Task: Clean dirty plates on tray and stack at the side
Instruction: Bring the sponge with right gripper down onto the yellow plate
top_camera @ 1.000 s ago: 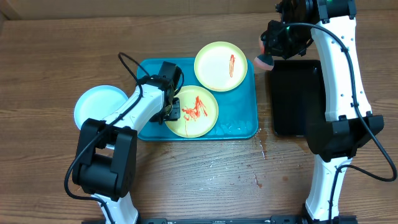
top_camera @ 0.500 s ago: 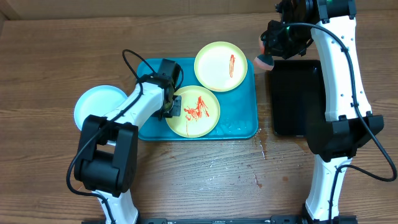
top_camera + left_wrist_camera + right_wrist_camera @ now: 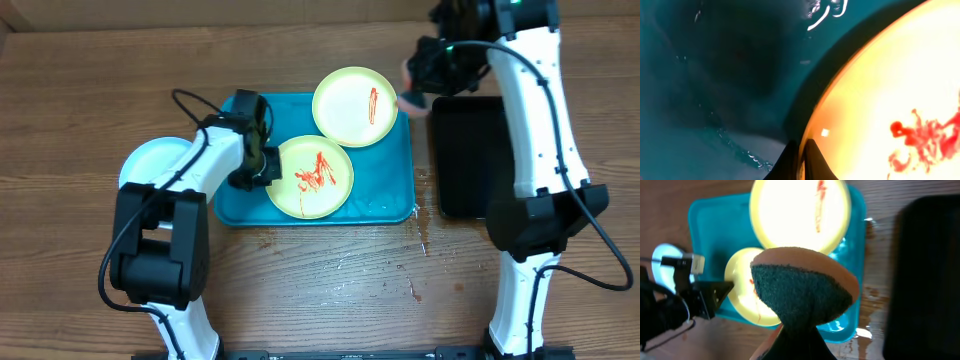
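Observation:
The teal tray (image 3: 390, 170) holds two yellow-green plates with red sauce smears: a near one (image 3: 312, 178) and a far one (image 3: 354, 106) resting partly on the tray's back rim. A pale blue plate (image 3: 150, 165) lies on the table left of the tray. My left gripper (image 3: 262, 168) is shut on the left rim of the near yellow-green plate (image 3: 880, 100). My right gripper (image 3: 418, 88) is raised by the tray's far right corner, shut on a sponge (image 3: 802, 287) with a dark scrub face and orange back.
A black tray (image 3: 478, 155) lies right of the teal tray. Water spots (image 3: 422, 235) wet the wooden table between them and in front. The table's far edge meets a cardboard wall.
My left gripper has closed on the rim of the near yellow-green plate. My right gripper with the sponge has shifted slightly left and back.

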Robot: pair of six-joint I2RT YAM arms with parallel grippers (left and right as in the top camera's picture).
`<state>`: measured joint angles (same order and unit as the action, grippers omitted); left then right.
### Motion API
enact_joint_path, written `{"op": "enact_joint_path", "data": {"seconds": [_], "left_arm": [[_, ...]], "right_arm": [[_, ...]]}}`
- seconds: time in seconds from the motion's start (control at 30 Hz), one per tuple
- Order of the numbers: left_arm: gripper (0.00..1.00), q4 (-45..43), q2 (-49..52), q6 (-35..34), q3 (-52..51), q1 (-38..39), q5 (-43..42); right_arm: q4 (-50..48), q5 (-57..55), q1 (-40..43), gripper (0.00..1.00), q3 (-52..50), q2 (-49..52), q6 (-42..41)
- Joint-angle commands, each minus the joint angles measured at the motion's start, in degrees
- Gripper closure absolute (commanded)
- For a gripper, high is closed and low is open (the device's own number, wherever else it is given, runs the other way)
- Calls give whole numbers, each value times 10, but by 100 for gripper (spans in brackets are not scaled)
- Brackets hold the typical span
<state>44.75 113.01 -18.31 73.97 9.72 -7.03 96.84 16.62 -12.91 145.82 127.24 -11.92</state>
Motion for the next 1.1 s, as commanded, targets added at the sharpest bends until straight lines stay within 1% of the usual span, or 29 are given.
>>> {"op": "enact_joint_path", "data": {"seconds": [0.0, 0.13, 0.27, 0.37, 0.6, 0.67, 0.8, 0.93, 1.07], "left_arm": [[96, 20, 40, -15, -22, -23, -18], [96, 39, 40, 6, -22, -33, -18], [96, 50, 40, 31, -22, -41, -18], [96, 54, 40, 34, -22, -46, -18], [96, 58, 40, 48, -22, -56, -21], [96, 60, 40, 68, -22, -58, -29], [96, 65, 40, 89, -22, -62, -31], [95, 70, 40, 94, -22, -68, -31], [96, 75, 40, 107, -22, -75, -32]], "right_arm": [[-13, 14, -49, 96, -23, 10, 4], [-66, 7, -101, 96, -90, 10, -5], [-139, -4, -149, 96, -177, 10, -21], [-198, -35, -181, 96, -242, 10, -44], [-331, -87, -227, 96, -364, 10, -82], [-371, -90, -230, 96, -392, 10, -84], [-433, -91, -230, 96, -434, 11, -109], [-445, -92, -230, 96, -439, 16, -113], [-448, -122, -230, 96, -439, 25, -113]]}}
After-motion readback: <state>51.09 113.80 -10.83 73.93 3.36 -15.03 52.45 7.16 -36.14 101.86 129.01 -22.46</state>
